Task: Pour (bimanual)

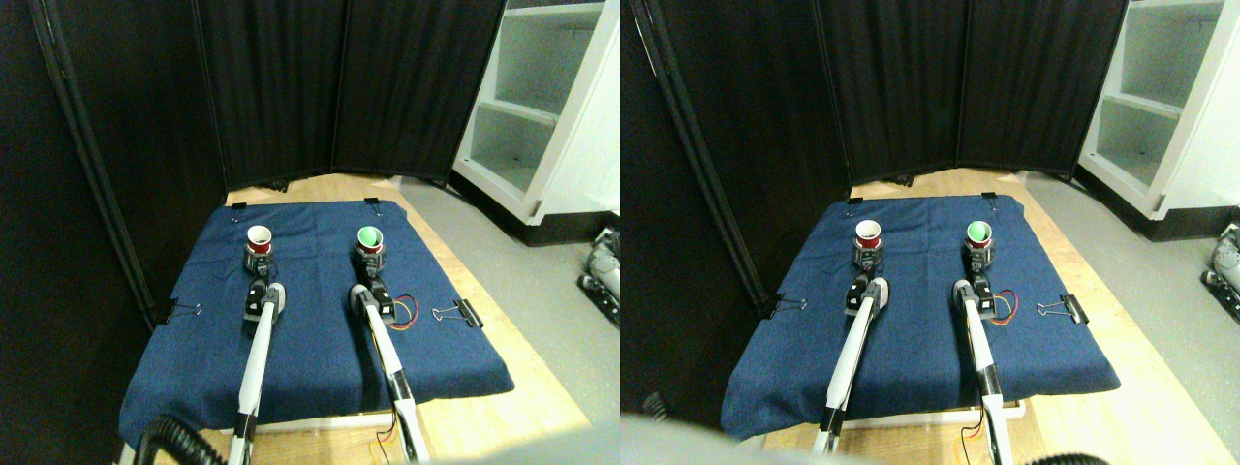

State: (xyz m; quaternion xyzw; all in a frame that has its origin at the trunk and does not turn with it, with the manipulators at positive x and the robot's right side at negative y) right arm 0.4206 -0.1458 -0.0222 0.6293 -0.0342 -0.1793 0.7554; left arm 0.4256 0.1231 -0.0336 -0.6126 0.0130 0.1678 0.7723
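Observation:
Two cups stand upright on a blue cloth (320, 349). The red cup (259, 237), white inside, is on the left, and my left gripper (258, 260) sits at its base. The green cup (369, 237) is on the right, with my right gripper (369, 258) at its base. Each gripper seems to wrap the lower part of its cup, but the jaws are too small to read. What the cups contain cannot be made out.
Black binder clips (459, 313) pin the cloth at its edges, on a wooden board (504, 387). Red and yellow wires (405, 312) loop beside the right arm. Black curtains (271, 87) close the back and left; a white shelf unit (542, 107) stands at right.

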